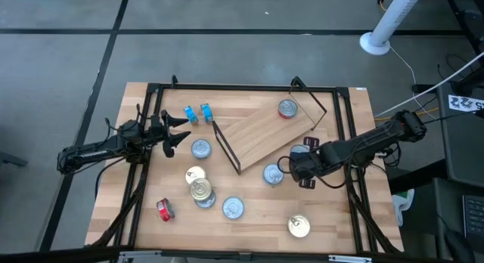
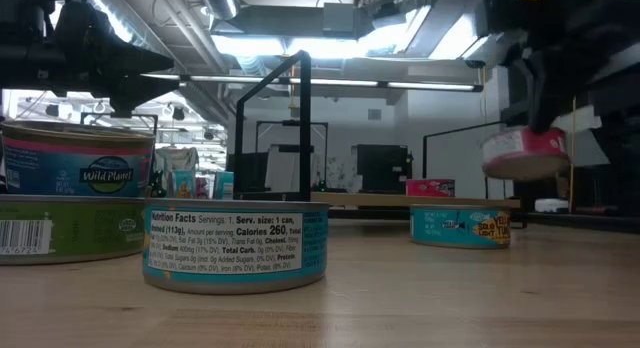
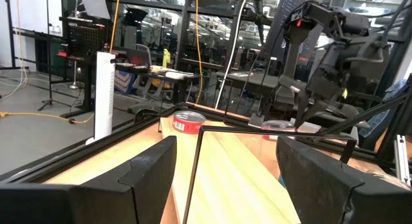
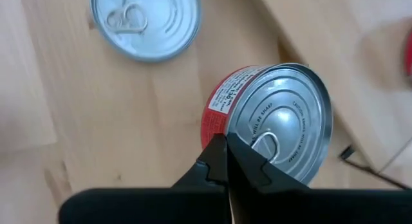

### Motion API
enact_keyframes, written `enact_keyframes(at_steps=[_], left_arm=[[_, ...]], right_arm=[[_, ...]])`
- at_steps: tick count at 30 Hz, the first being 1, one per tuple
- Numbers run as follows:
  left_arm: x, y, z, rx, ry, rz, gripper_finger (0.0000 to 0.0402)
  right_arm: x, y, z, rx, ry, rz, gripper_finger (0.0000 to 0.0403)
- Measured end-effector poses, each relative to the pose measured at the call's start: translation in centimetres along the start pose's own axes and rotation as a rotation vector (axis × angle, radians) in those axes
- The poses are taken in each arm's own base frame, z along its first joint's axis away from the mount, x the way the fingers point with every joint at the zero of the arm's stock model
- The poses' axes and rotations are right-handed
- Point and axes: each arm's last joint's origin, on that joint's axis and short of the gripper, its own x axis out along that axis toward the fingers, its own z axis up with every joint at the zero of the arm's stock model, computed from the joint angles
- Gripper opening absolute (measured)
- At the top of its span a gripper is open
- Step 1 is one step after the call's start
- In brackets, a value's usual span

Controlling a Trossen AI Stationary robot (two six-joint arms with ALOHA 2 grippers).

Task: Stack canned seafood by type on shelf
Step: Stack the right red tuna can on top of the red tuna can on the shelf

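Hanging clear of the desk (image 1: 257, 225) in the low view, the red tin (image 4: 270, 121) is pinched by its rim in the closed right gripper (image 4: 226, 161), just beside the shelf (image 1: 265, 131) and above a blue tin (image 1: 273, 174). It looks rigid and fairly heavy for its size; the smooth metal lid may slip, so this edge hold seems risky, and a grasp across the flat sides would be surer. Another red tin (image 1: 287, 108) already sits on the shelf. The left gripper (image 1: 175, 132) waits open near the desk's far left.
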Motion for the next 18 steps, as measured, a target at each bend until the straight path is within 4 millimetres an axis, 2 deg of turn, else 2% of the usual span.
enact_keyframes(at_steps=[6, 18], left_arm=[[0.0, 0.0, 0.0, 0.000, 0.000, 0.000, 0.0263], [0.0, 0.0, 0.0, 0.000, 0.000, 0.000, 0.0263]], right_arm=[[-0.5, -0.8, 0.8, -0.021, -0.045, -0.058, 0.0000], [0.6, -5.0, 2.2, -0.053, -0.026, -0.185, 0.0000]])
